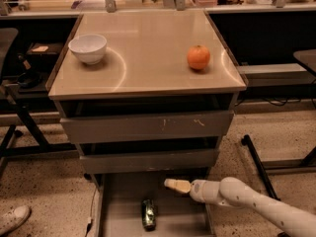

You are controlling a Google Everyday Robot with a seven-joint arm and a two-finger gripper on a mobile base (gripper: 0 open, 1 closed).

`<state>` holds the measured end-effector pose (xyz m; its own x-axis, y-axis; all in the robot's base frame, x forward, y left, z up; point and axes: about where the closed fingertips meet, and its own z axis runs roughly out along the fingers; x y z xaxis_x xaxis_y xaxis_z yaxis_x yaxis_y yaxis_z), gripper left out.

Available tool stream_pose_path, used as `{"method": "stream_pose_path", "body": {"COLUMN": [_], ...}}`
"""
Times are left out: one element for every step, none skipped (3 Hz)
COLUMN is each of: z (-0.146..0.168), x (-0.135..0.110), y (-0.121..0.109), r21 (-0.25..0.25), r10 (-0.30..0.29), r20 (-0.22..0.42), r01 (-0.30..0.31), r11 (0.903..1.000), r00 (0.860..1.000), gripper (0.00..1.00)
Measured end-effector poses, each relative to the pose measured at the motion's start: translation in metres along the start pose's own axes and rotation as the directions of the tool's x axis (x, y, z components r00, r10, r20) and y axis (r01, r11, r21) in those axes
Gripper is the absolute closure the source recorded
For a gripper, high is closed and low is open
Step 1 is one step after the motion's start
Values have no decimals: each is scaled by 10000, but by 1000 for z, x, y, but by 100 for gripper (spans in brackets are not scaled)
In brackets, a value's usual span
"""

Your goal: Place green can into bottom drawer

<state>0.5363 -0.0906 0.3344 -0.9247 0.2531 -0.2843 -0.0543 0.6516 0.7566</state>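
The bottom drawer (123, 201) is pulled open over a speckled floor (44, 191), its front edge cut off. The green can (149, 214) lies on its side on the drawer floor. The gripper (170, 183) hovers just behind it and apart from it; I cannot tell whether it is spread or pressed together. Above, two scratched drawers (148, 126) sit under the worktop (148, 68), which carries a white bowl (88, 48) and an orange (198, 57). The clutter behind is indistinct.

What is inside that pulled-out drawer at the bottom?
The green can lies on the floor of the bottom drawer. The gripper hovers nearby, not touching it. The drawer's back is hidden under the upper drawers.
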Motion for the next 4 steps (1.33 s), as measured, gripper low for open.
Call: {"method": "stream_pose_path", "body": {"z": [-22, -22, -58, -169], "x": [-11, -11, -15, -6], "y": [17, 18, -6, -58], "r21": [418, 417, 1083, 2387], "r10": [27, 20, 563, 2003], "r20": [503, 501, 1379, 3478], "r01": [-48, -41, -715, -2931], "r11": [9991, 9991, 9915, 9258], "r00": [9987, 9987, 9888, 9159], "gripper": [0, 0, 0, 0]}}
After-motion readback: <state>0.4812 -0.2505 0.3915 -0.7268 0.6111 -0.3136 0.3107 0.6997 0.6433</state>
